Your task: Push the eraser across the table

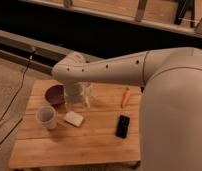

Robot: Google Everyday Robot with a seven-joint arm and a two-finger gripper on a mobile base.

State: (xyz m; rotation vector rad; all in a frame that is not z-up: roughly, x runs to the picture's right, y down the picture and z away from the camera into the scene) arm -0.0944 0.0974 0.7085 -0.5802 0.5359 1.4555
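Observation:
The eraser [123, 126] is a small flat black slab lying on the right part of the light wooden table [84, 145]. My white arm reaches from the right across the table's far side. My gripper [77, 100] hangs below the wrist over the table's back left, next to a dark bowl [55, 94] and well left of the eraser, not touching it.
A translucent cup [47, 117] stands at the left, a cream-white block [73, 118] lies beside it, and an orange carrot-like item [126, 97] lies at the back right. A dark cable [14, 95] runs over the floor to the left. A long bench or rail runs behind the table.

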